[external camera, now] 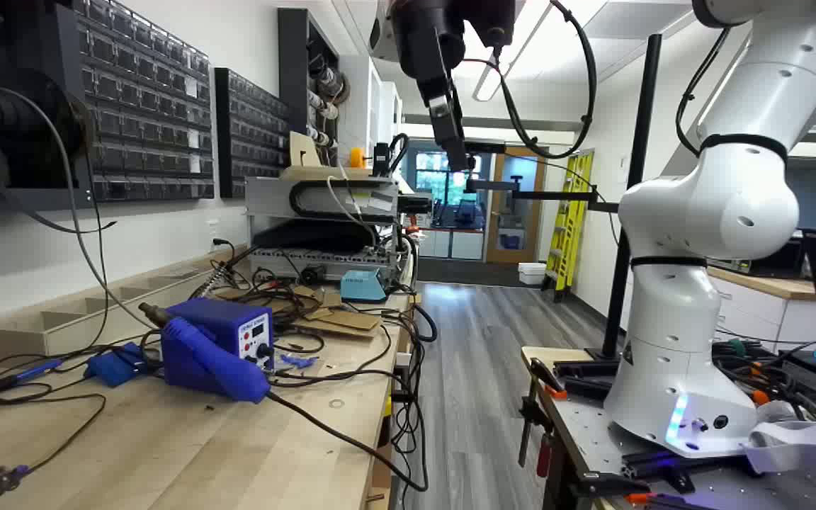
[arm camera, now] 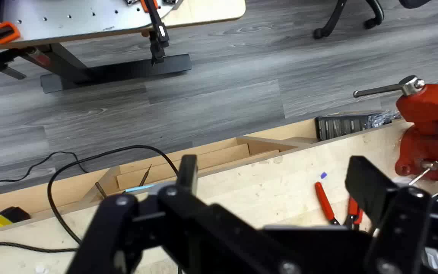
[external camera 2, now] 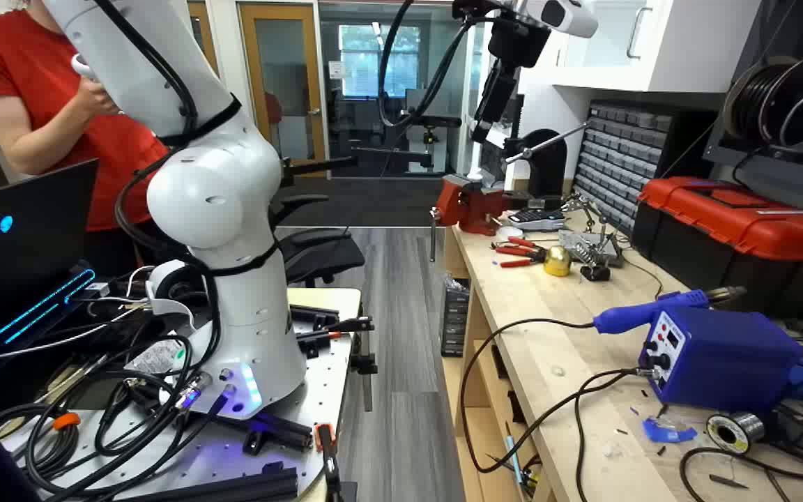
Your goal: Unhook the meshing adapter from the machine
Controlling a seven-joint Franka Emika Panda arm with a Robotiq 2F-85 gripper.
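Observation:
The machine [external camera: 220, 312] is a bright-blue box with a paler front panel, standing on the wooden bench; it also shows at the right in an exterior view [external camera 2: 729, 355]. The meshing adapter [external camera: 213, 361] is a blue wand with a dark metal end. It rests tilted along the machine's side and also shows in an exterior view [external camera 2: 652, 312]. Its black cable loops over the bench edge. My gripper [arm camera: 274, 169] is open with nothing between its fingers. It is high above the bench, well away from the machine, in both exterior views [external camera: 459, 159] [external camera 2: 483, 131]. Machine and adapter are out of the wrist view.
A red vise [external camera 2: 471, 206], red-handled pliers [arm camera: 323, 201] and a red-black toolbox [external camera 2: 743, 216] are on the bench. A teal box [external camera: 363, 285] and tangled cables lie beyond the machine. A solder spool [external camera 2: 735, 432] sits beside it. A floor gap separates the bench from the robot's table.

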